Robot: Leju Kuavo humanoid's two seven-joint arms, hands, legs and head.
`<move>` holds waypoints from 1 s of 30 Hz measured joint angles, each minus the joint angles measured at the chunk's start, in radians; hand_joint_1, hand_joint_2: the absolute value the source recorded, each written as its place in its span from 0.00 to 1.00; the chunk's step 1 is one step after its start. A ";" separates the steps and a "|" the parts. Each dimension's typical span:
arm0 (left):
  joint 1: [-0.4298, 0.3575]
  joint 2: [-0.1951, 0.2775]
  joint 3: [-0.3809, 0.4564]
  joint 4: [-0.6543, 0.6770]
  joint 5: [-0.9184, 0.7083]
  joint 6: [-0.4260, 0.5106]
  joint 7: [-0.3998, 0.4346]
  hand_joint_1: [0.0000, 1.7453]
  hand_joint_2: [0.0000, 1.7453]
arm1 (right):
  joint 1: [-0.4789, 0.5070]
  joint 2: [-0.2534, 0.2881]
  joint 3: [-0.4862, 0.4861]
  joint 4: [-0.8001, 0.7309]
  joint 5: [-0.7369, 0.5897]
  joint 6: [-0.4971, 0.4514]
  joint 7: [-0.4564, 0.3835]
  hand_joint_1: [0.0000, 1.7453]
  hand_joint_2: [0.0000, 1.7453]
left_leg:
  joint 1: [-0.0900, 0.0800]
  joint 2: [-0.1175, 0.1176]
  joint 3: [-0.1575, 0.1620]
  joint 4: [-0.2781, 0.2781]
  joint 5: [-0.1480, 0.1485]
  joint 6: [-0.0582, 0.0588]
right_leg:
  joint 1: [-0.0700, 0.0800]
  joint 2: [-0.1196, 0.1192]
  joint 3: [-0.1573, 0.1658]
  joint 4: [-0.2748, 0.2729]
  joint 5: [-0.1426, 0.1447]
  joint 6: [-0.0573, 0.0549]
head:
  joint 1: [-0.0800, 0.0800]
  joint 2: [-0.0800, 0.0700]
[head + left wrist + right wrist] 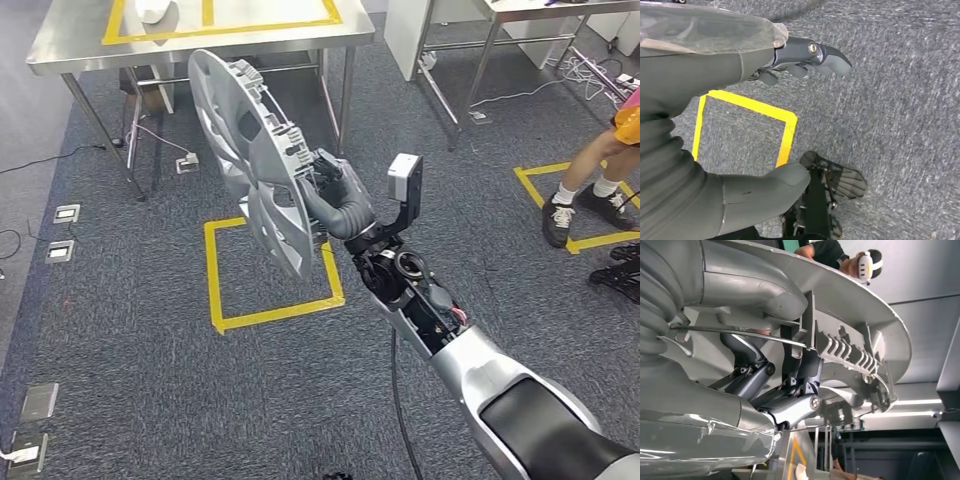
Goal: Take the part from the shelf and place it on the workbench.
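Fingers [828,57] of the left hand [734,125] are spread apart and hold nothing, low over the carpet [896,125]. At about 11 o'clock from the right hand [336,195], the hubcap [249,155] stands on edge in its grip, above the yellow square [215,290], near the workbench [75,35].

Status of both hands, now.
Left hand: open, holding nothing, hanging over the carpet.
Right hand: grips the silver wheel cover by its rim.

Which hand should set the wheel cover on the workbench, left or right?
Right, most likely. The right hand already grips the wheel cover, held out toward the workbench. The left hand hangs open over the carpet, holding nothing.
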 joint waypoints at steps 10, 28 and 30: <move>-0.013 -0.002 -0.001 0.000 -0.020 -0.001 0.012 0.00 1.00 | 0.019 -0.014 -0.010 -0.017 0.001 -0.015 0.005 1.00 1.00 | -0.003 -0.002 0.038 0.012 -0.050 -0.031 | 0.003 0.004 0.087 -0.274 0.167 -0.025 | 0.011 0.000; -0.026 -0.004 -0.002 0.000 -0.025 -0.001 0.021 0.00 1.00 | 0.030 -0.024 -0.022 -0.048 0.002 -0.028 0.009 1.00 1.00 | -0.001 0.000 -0.017 -0.002 0.018 -0.002 | 0.000 0.006 0.116 -0.185 0.050 -0.006 | -0.009 0.000; -0.027 -0.004 -0.003 0.000 -0.024 -0.001 0.021 0.00 1.00 | 0.032 -0.025 -0.024 -0.048 0.002 -0.028 0.009 1.00 1.00 | -0.002 0.000 -0.007 -0.003 0.009 0.005 | 0.001 0.004 0.035 -0.039 -0.001 -0.003 | -0.003 0.000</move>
